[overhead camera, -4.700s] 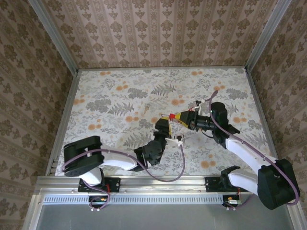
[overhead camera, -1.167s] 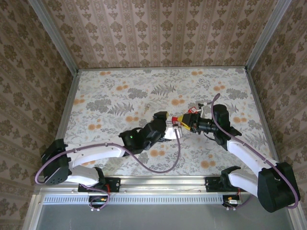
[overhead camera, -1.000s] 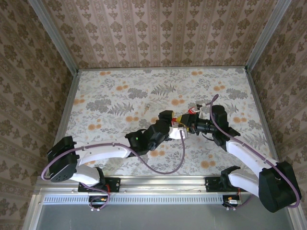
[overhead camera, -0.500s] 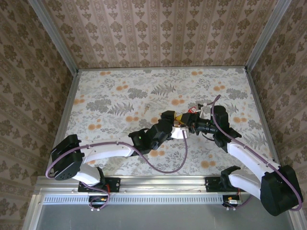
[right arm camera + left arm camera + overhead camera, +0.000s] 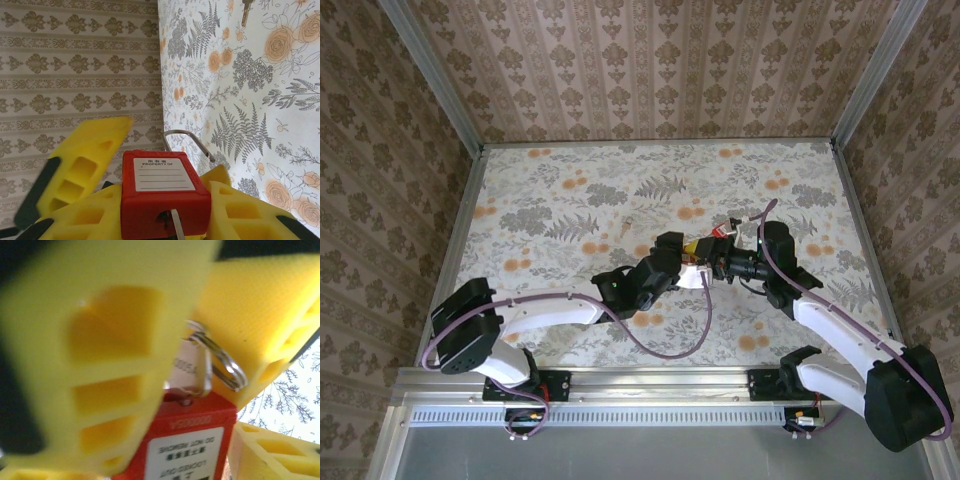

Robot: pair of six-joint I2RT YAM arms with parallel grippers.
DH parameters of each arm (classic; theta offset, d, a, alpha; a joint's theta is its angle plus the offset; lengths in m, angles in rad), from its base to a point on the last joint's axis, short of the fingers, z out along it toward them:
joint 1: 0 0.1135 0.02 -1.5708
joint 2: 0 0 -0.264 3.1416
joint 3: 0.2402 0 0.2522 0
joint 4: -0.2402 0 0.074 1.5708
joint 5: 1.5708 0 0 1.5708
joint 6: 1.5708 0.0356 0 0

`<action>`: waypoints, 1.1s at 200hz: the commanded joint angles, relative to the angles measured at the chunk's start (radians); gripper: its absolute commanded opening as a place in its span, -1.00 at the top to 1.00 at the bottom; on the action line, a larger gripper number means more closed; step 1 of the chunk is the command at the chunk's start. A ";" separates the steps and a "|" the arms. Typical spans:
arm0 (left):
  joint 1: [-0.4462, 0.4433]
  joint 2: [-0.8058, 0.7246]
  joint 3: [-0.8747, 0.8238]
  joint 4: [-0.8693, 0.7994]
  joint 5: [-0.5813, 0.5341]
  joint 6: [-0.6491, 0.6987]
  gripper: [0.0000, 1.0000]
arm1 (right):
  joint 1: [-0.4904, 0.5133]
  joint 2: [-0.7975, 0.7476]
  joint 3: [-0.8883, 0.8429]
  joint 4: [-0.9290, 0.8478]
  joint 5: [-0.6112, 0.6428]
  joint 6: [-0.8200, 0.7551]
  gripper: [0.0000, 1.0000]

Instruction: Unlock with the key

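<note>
With the right gripper (image 5: 165, 215) clamped on the red padlock (image 5: 162, 192), the left gripper (image 5: 200, 340) straddled the inserted key (image 5: 187, 367), grip unclear; next it likely needed a firm pinch and twist.

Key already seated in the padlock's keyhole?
Yes, the left wrist view shows the silver key with its blade sunk into the end of the red padlock.

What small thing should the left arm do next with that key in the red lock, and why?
Probably close the left gripper on the key: its yellow fingers flank the key head, seated in the red padlock the right gripper holds; a pinch lets it turn.
</note>
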 commanded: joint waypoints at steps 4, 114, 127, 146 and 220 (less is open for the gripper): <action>0.009 0.006 0.021 0.016 -0.014 0.017 -0.09 | 0.009 -0.023 0.021 0.005 -0.006 0.025 0.55; 0.013 -0.011 0.011 -0.011 -0.021 0.014 0.34 | -0.042 -0.019 0.076 -0.051 -0.007 -0.004 -0.28; 0.023 -0.028 0.004 -0.034 -0.007 -0.011 0.35 | -0.095 -0.026 0.108 -0.110 -0.006 -0.036 -0.40; 0.034 -0.057 -0.009 -0.068 0.007 -0.051 0.36 | -0.186 -0.036 0.134 -0.159 -0.006 -0.070 -0.47; 0.108 -0.061 -0.012 -0.302 0.095 -0.196 0.42 | -0.388 -0.063 0.077 -0.183 0.011 -0.111 -0.52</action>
